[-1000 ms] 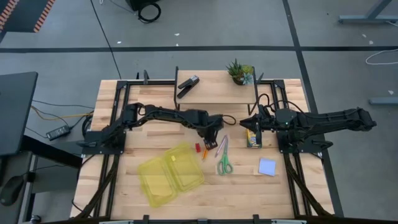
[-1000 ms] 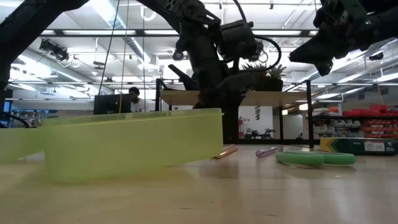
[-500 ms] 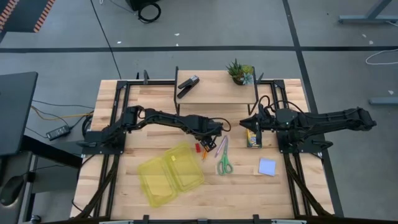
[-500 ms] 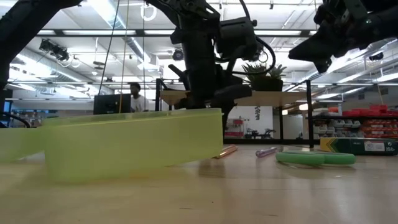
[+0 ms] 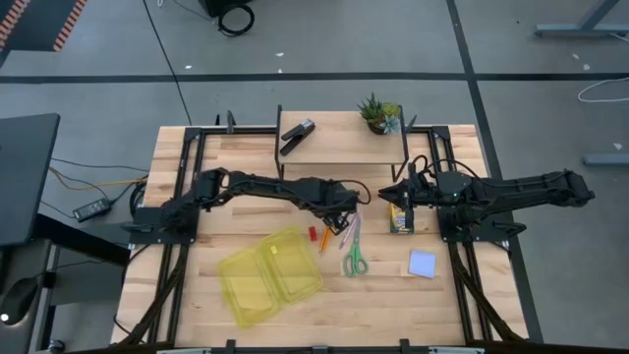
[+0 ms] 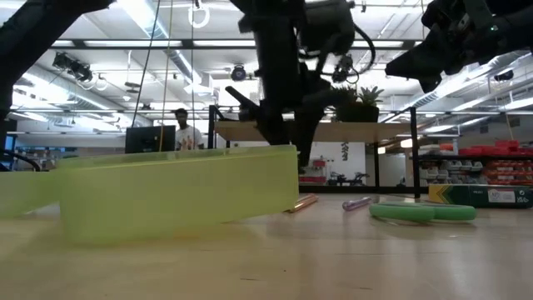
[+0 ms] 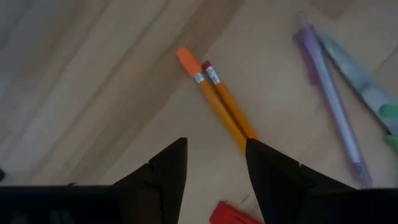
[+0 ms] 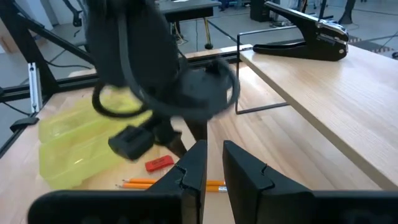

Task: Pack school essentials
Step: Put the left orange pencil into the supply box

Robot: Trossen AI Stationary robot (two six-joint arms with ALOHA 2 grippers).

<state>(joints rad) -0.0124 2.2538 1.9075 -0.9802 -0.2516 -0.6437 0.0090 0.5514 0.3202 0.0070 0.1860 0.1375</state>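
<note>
My left gripper hovers open above two orange pencils, with the tiny red eraser beside them; it touches nothing. The purple pen and the green-handled scissors lie flat just to the right. The pale blue notepad and the yellow-green box rest flat on the table's right half. My right gripper waits in the air beside the box, its fingers all but together and holding nothing.
An open translucent yellow clamshell container lies toward the near left of the stationery. A raised wooden shelf at the far side carries the black stapler and the potted plant. A person sits in the room behind.
My left gripper has risen above the pencils and shifted a little toward the table's right and far side, still open. The stationery lies where it was.
</note>
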